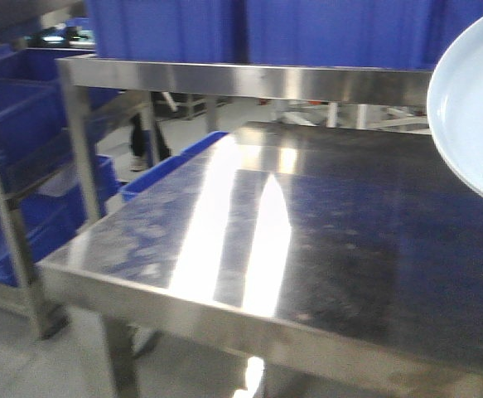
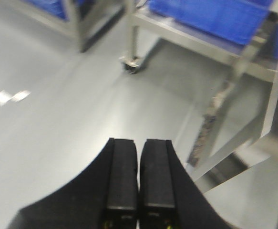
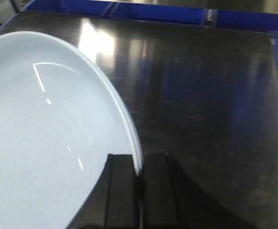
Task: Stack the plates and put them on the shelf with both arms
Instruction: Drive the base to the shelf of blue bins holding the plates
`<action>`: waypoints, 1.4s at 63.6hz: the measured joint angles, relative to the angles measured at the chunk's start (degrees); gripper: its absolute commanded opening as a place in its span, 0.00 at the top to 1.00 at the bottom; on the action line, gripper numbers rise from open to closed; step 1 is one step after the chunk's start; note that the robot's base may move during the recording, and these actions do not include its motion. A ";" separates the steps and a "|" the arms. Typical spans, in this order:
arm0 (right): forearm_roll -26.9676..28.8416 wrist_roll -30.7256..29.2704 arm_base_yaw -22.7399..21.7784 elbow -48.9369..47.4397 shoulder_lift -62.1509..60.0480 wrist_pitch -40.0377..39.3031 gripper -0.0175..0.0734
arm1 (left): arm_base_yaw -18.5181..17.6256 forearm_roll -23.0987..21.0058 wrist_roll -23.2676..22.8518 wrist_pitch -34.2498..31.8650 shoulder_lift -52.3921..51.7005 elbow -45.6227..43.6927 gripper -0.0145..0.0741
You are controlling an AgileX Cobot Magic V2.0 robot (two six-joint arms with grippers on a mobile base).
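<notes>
The right gripper (image 3: pixel 139 164) is grasping the rim of a pale bluish-white plate (image 3: pixel 43 133). The plate is spreading out to the left of the jaws, with the dark steel tabletop (image 3: pixel 205 90) lying beyond and below them. The left gripper (image 2: pixel 139 143) is pressing its pads together on nothing, with grey floor (image 2: pixel 57 119) and a rack caster (image 2: pixel 130 64) showing ahead of its jaws. The brushed steel shelf rail (image 1: pixel 249 81) is running across behind the tabletop.

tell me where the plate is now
The plate is clamped at its rim in the right gripper, over the dark tabletop; the front view shows it at the right edge, by the shelf rail.
</notes>
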 measured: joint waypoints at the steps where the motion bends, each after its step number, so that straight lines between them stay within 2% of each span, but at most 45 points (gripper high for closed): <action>1: 0.00 0.00 0.00 0.00 0.00 0.00 0.74 | 0.00 0.00 0.00 0.00 0.00 0.00 0.73; 89: 0.08 0.00 0.00 0.00 0.00 0.00 0.74 | 0.00 0.00 0.00 0.00 0.00 0.00 0.73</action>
